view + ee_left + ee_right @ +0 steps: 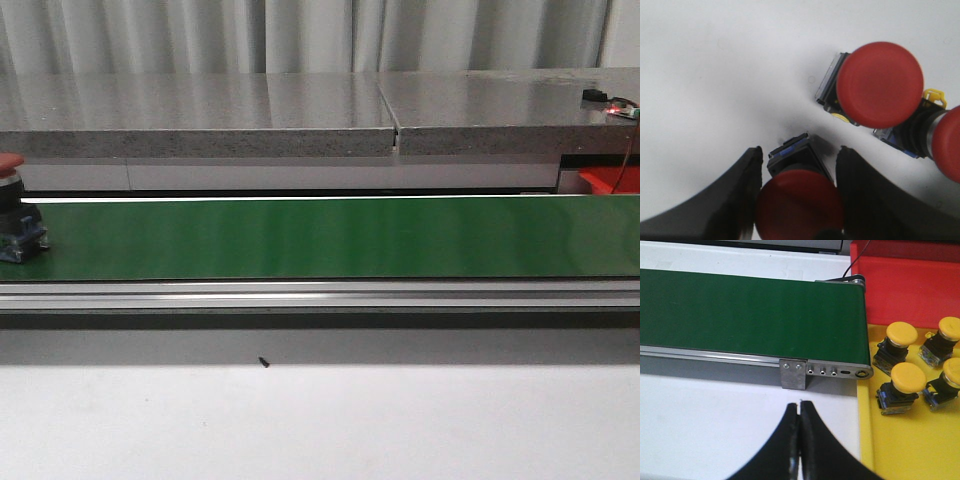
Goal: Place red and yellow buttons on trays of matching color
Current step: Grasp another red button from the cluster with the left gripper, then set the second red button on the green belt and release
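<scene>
Left gripper (797, 200): fingers spread around red button (799, 202) on white table (715, 75) | right gripper (800, 440): fingers closed, empty, near belt (750, 315) end | yellow buttons (907, 377) in yellow tray (920, 450) beside red tray (910, 285).

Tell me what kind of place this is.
Probably a lab mock-up of a factory sorting line: a green conveyor belt, a yellow tray of yellow push buttons, and a red tray beyond.
</scene>
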